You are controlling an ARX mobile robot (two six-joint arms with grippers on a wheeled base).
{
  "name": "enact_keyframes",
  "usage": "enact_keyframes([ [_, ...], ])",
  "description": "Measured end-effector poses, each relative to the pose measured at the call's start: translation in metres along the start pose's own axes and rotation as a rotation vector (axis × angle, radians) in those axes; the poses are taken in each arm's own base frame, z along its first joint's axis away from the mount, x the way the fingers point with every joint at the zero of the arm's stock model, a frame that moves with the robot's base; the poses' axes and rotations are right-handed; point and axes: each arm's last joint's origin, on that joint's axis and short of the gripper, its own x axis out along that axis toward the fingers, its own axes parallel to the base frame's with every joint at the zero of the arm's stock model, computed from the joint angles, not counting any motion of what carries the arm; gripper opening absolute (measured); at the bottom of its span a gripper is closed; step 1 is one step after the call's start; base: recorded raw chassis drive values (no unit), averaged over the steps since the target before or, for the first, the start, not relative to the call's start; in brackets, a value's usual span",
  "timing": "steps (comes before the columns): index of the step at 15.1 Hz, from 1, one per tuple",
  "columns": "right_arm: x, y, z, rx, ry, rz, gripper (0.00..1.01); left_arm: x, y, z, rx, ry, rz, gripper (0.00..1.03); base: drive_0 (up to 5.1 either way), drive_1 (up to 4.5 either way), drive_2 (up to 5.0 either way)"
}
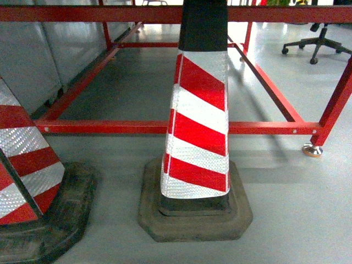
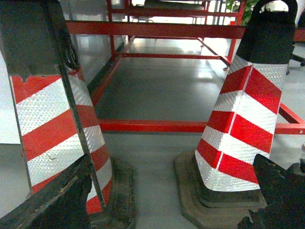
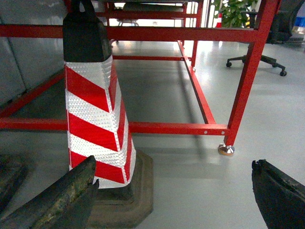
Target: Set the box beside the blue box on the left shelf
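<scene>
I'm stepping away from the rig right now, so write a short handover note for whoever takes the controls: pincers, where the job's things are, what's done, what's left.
Left pincer: open, holding nothing, low near the floor.
Right pincer: open, holding nothing, also low.
The box and the left shelf are not in any view.
In view: two red-and-white traffic cones, one straight ahead and one at the left edge, in front of a red metal frame on a grey floor. An office chair stands far right.
Done: nothing visible; no box is picked up.
Left: find the box, grasp it, reach the left shelf, set it next to the blue box there.
</scene>
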Motion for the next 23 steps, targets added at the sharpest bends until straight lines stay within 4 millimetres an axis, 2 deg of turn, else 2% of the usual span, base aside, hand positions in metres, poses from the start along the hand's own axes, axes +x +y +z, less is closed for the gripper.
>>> enact_keyframes([
  [23, 0.0000, 0.0000, -0.0001, 0.000, 0.001, 0.000, 0.98, 0.0000, 0.0000, 0.0000, 0.011, 0.000, 0.000, 0.98, 0.0, 0.00, 0.0],
])
